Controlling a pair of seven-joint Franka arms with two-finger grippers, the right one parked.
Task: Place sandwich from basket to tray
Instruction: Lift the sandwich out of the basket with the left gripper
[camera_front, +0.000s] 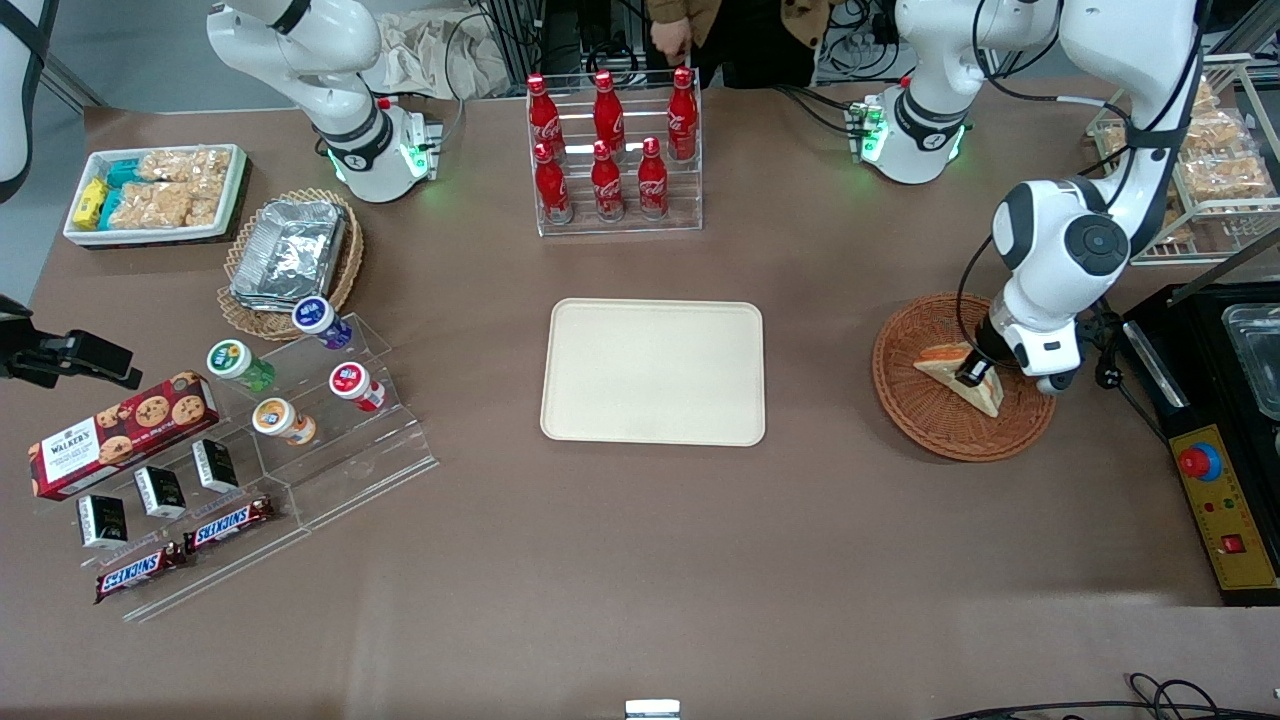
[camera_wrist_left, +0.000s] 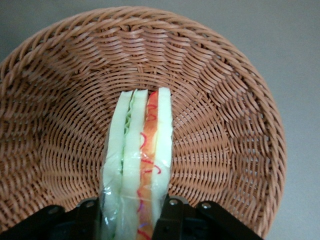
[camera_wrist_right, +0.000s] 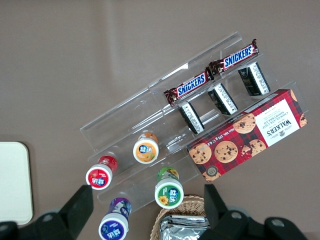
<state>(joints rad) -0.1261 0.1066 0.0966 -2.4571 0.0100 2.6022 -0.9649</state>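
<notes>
**Sandwich gripped inside wicker basket**

Sandwich (camera_front: 960, 372) wedge lies in the round reddish-brown wicker basket (camera_front: 915, 420) toward the working arm's end of the brown worktop (camera_front: 640, 560), with the left arm's gripper (camera_front: 972, 374) lowered onto it. Seen from the wrist camera, the jaws stand one on each side of the wedge and press against its two outer bread slices, clamped on it; the sandwich (camera_wrist_left: 140, 165) shows white bread, a green layer and an orange-red layer under clear wrap, and it runs toward the middle of the basket's woven floor (camera_wrist_left: 220, 115). Whether the wedge rests on the weave or is raised just clear of it cannot be told.

Near the middle of the worktop lies the cream-beige tray (camera_front: 654, 371), well apart from the basket, nothing on it. Farther from the front camera than the tray stands a clear rack of red Coca-Cola bottles (camera_front: 610, 150). Toward the parked arm's end sit a tan wicker basket of foil containers (camera_front: 290, 258), a white bin of snack packets (camera_front: 155, 192), a stepped clear stand with small capped jars (camera_front: 290, 385), a Walkers biscuit box (camera_front: 120, 432) and two Snickers bars (camera_front: 185, 550).
</notes>
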